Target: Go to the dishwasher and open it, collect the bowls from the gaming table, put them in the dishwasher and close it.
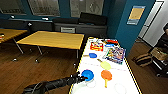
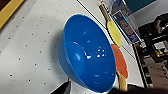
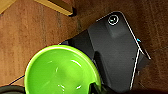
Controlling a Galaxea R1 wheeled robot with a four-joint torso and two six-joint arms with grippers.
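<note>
Blue bowl [image 1: 87, 74] sits low in the middle of the head view on the white gaming table [image 1: 125, 72], with the left gripper [image 1: 82, 78] open at its near rim. Green bowl [image 3: 61, 71] is big in the right wrist view, partly cut off, over brown floor; I cannot tell if that gripper holds it. Farther up the table lie orange [image 1: 106, 75] and yellow paddles [image 1: 105, 65] and blurry game boxes [image 1: 115, 55].

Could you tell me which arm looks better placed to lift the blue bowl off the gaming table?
Left. The left gripper is already at the blue bowl, while the green bowl fills the right wrist view, above the wooden floor.
</note>
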